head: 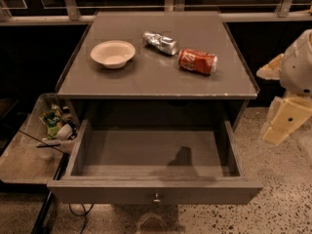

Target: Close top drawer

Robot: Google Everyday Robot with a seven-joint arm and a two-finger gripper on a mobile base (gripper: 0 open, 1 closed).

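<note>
The top drawer [155, 195] is pulled far out of the grey-brown cabinet. It is wide, shallow and empty inside, and its flat front panel has a small metal knob [156, 198] at the centre. A pale, faint shape shows at the bottom edge just below the knob. My cream-coloured arm [291, 96] stands at the right, beside the cabinet.
On the cabinet top [146, 77] are a white bowl [112, 53], a crushed silver can [160, 42] and a red soda can [197, 61] lying on its side. A bin with trash [51, 126] sits low at the left. Speckled floor [282, 194] lies at the right.
</note>
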